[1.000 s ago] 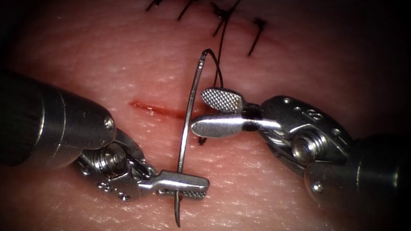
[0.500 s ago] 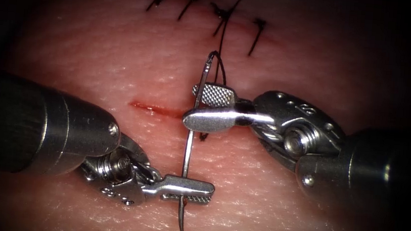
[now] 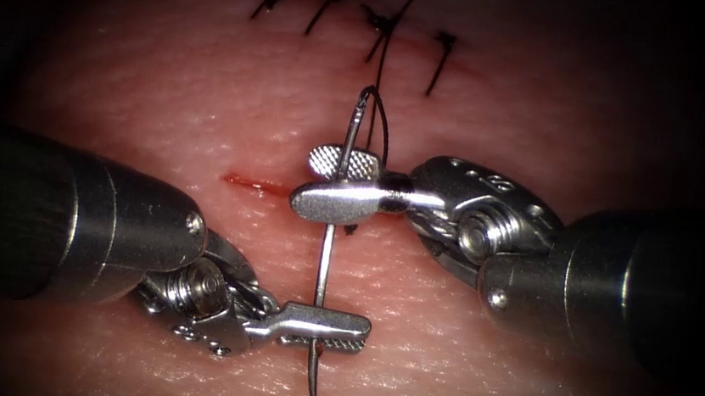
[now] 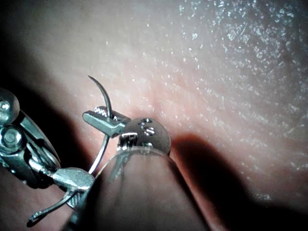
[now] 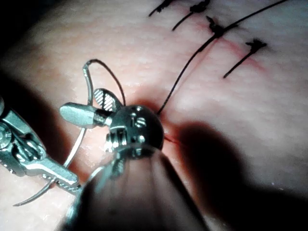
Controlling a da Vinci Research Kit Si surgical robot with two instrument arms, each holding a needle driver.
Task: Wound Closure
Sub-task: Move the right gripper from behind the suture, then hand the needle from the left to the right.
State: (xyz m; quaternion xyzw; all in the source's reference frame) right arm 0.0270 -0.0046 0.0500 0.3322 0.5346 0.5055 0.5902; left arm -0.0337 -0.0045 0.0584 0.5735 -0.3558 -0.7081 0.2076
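i keep the left needle driver [image 3: 322, 330] low toward the near edge of the tissue [image 3: 165, 105], jaws pinched on the curved needle [image 3: 326, 259] close to its pointed end, so the tip juts free below the jaws and the body rises straight up across the cut [image 3: 256, 184]. the needle looks clear of the tissue, carried above it rather than buried. in my left wrist view the left driver [image 4: 103, 118] clamps the needle [image 4: 102, 101] just behind the point. further right, i have moved the right needle driver [image 3: 332, 183] in over the last second, and its jaws now sit spread around the needle's upper shaft, one either side, not yet pressed together, placed to take it nearer the swaged end. the thread [image 3: 384, 65] loops off that end and runs up to the far edge, past the four finished stitches [image 3: 360, 16].
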